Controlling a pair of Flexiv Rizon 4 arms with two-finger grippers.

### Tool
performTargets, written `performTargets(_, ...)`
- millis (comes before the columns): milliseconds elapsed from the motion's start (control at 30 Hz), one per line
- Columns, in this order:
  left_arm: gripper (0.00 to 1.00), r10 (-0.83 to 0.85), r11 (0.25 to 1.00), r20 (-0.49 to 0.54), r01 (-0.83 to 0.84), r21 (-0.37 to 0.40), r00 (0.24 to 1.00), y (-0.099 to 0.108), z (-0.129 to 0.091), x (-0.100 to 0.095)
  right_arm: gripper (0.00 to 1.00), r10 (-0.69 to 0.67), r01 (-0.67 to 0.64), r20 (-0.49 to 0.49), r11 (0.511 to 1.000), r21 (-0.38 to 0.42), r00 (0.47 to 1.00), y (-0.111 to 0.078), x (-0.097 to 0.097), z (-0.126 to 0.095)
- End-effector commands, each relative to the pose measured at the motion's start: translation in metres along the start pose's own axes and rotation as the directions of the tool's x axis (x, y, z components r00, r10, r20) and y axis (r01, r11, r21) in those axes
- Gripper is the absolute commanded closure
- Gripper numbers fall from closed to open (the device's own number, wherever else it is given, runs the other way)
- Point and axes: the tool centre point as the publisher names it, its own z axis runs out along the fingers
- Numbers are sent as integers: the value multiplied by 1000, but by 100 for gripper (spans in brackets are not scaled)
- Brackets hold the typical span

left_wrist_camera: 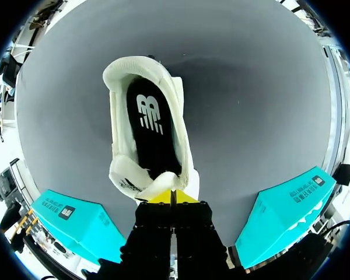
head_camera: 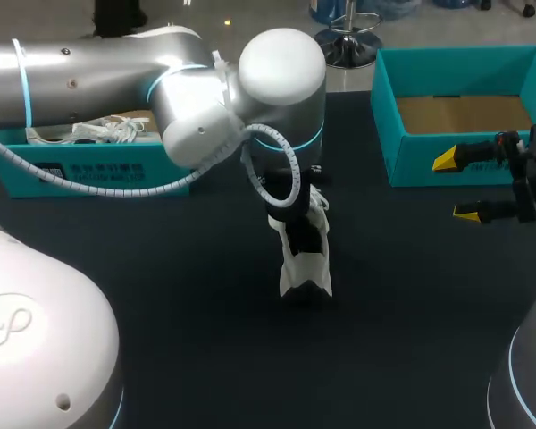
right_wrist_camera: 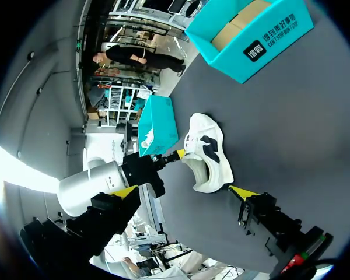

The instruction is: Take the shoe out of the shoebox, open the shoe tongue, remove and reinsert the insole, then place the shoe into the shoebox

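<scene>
White shoe [head_camera: 304,259] with black side markings, on the dark table [head_camera: 205,340] near its middle, well apart from both boxes. You see it from above in the left wrist view: mouth wide open, black insole [left_wrist_camera: 151,134] with a white logo lying inside, logo at the end far from the fingers.

Your left gripper [left_wrist_camera: 172,195] sits at the toe end of the shoe. Yellow tips are pressed together, only a thin seam showing between them, clamped on the white material of the shoe's rim at that end. Whether it is the tongue itself that they pinch, you cannot tell. The left arm comes in from the left in the head view, and its wrist covers the upper part of the shoe.

Your right gripper [head_camera: 457,186] hangs over the table at the right, fingers wide apart, nothing between them. It is just in front of the teal shoebox [head_camera: 464,112], which stands open, brown cardboard floor showing. From the right wrist view the shoe lies ahead of those spread fingers, not touching them.

Second teal box [head_camera: 89,174] at the far left of the table, with white contents inside, partly behind the left arm.
</scene>
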Motion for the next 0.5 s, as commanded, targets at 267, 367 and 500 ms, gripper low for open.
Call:
performTargets(267,100,-8,999,27,10,-49,1000,17,-23,-17,0,1,-1,3,1000,-3,1000,-1,0,0)
performTargets(367,100,-17,999,25,18,-37,1000,20,-14,-25,0,1,-1,3,1000,-3,1000,-1,0,0)
performTargets(500,100,-17,1000,5,17,-9,1000,10,-4,-24,0,1,-1,3,1000,-3,1000,-1,0,0)
